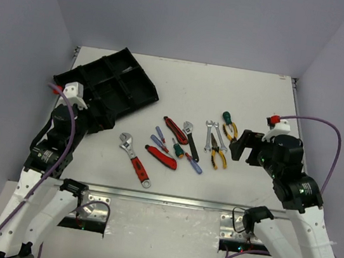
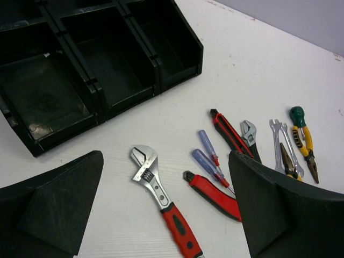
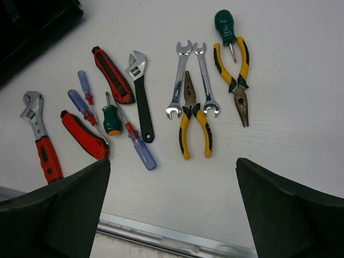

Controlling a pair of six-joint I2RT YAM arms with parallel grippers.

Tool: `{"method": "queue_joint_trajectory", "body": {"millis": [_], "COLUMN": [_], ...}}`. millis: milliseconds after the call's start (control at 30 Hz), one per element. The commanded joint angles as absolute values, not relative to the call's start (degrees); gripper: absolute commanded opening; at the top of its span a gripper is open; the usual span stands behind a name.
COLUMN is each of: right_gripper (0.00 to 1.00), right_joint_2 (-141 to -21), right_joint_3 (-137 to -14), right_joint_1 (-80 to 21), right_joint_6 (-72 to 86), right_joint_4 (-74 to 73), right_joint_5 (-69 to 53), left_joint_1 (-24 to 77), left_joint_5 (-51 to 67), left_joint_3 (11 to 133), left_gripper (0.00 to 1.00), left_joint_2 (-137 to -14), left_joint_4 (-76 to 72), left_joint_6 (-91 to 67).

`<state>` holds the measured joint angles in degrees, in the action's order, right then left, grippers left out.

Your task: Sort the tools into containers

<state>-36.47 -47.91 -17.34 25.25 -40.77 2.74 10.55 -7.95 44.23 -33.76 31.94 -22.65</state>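
The tools lie loose in a cluster at the table's middle. A red-handled adjustable wrench [image 1: 135, 159] [image 2: 161, 196] [image 3: 42, 140] lies leftmost. Beside it are two red utility knives [image 1: 161, 158] [image 2: 212, 193], blue screwdrivers [image 2: 207, 158], a black-handled wrench [image 3: 141, 97], two silver spanners [image 1: 213, 135] [image 3: 177, 80], two yellow-handled pliers [image 1: 217, 156] [image 3: 193, 123] and two green screwdrivers [image 3: 226, 24]. The black divided tray [image 1: 112, 76] [image 2: 107, 64] sits far left, its compartments mostly empty. My left gripper [image 1: 90, 117] [image 2: 164, 161] is open and empty beside the tray. My right gripper [image 1: 241, 148] [image 3: 173, 164] is open and empty, right of the tools.
A metal rail [image 1: 168, 199] [image 3: 161, 234] runs along the table's near edge. Pale walls close in the table on the left, back and right. Bare white tabletop [image 1: 229, 89] lies behind the tools.
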Motion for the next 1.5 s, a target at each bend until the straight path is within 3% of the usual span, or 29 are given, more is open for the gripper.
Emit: {"method": "queue_joint_trajectory", "body": {"millis": [0, 233, 533, 700, 900, 1233, 1467], "right_gripper": [0.99, 0.99, 0.98, 0.77, 0.64, 0.61, 0.22], "right_joint_2": [-38.9, -44.5, -76.7, -95.4, -112.3, -125.0, -126.6], "right_joint_3": [-48.9, -46.9, -62.9, -75.9, -89.6, -95.3, -93.6], "right_joint_1": [-17.4, -17.4, -17.1, -13.5, -12.3, -11.2, -11.2], "right_joint_6": [24.9, 23.7, 16.1, 11.7, 6.6, 6.1, 5.5], "right_joint_4": [-37.8, -26.9, -30.2, -31.2, -33.3, -35.0, -32.4], "right_joint_5": [4.1, -5.6, 15.0, 11.0, 8.9, 5.7, 6.1], "left_joint_1": [11.2, 11.4, 11.9, 12.3, 12.6, 12.7, 12.7], "left_joint_5": [-8.1, -6.9, -6.4, -5.9, -4.4, -1.9, -0.7], "left_joint_3": [45.4, 45.2, 45.1, 45.2, 45.0, 45.1, 45.0], "left_gripper": [1.00, 1.00, 1.00, 1.00, 1.00, 1.00, 1.00], "left_joint_2": [-33.7, -34.3, -35.4, -36.9, -37.8, -40.0, -40.3], "left_joint_4": [29.7, 29.3, 29.0, 29.1, 28.7, 28.3, 27.9], "left_joint_6": [-22.8, -22.8, -22.8, -22.7, -22.4, -21.7, -21.4]}}
